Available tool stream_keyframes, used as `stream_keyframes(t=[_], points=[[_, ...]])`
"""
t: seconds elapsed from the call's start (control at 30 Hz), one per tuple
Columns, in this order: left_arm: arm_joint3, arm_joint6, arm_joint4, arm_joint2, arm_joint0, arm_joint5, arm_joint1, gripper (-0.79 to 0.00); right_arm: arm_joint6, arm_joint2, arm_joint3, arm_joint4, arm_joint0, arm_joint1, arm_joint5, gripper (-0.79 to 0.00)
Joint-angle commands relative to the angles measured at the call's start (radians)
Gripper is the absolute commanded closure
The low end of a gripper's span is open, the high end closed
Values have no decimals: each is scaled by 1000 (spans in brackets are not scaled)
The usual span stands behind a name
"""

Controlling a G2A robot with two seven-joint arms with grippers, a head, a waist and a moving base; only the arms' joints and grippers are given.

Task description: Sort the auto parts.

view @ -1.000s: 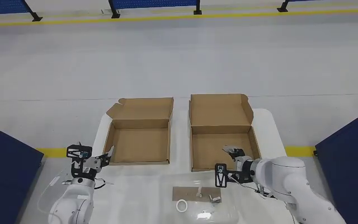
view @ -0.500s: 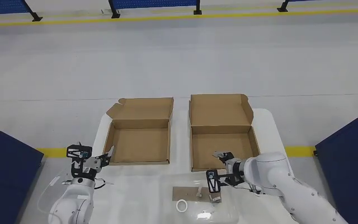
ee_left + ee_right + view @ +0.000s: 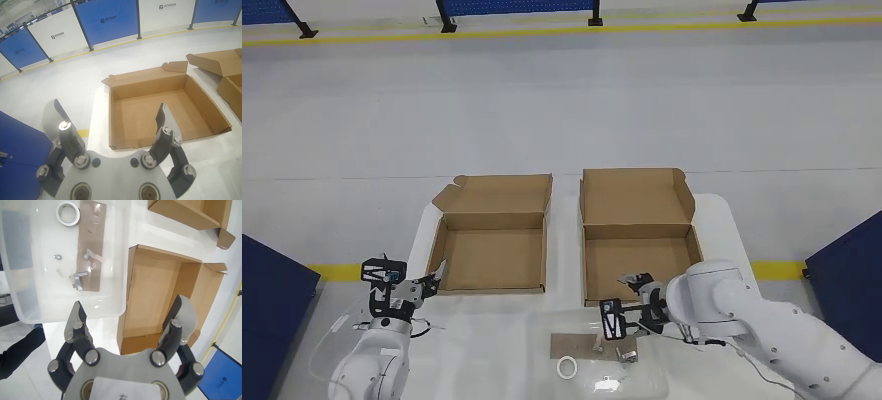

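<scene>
A clear plastic tray holds a white ring, a grey metal bracket, a small bolt and a flat strip with a bolt on a brown card. My right gripper hangs open and empty, one finger over the tray's rim, the other over the right cardboard box. From above, the right gripper sits at that box's front wall, by the bracket and ring. My left gripper is open and empty at the front left corner of the left box.
Both cardboard boxes, left and right, stand open side by side with bare floors and their lids folded back. The white table ends close beyond the boxes. Blue partition panels flank the table.
My right arm has swung left from over the right box's front part toward the tray. The left arm has not moved.
</scene>
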Motion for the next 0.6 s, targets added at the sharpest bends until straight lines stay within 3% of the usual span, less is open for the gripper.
stream_keyframes(t=[0.0,0.37,0.57], points=[[0,0,0,0,0,0,0,-785,35,-56,-3,71,61,15,35,-785],[0,0,0,0,0,0,0,-785,48,-93,-10,101,96,23,49,-785],[0,0,0,0,0,0,0,-785,110,-186,-39,63,119,9,111,-785]])
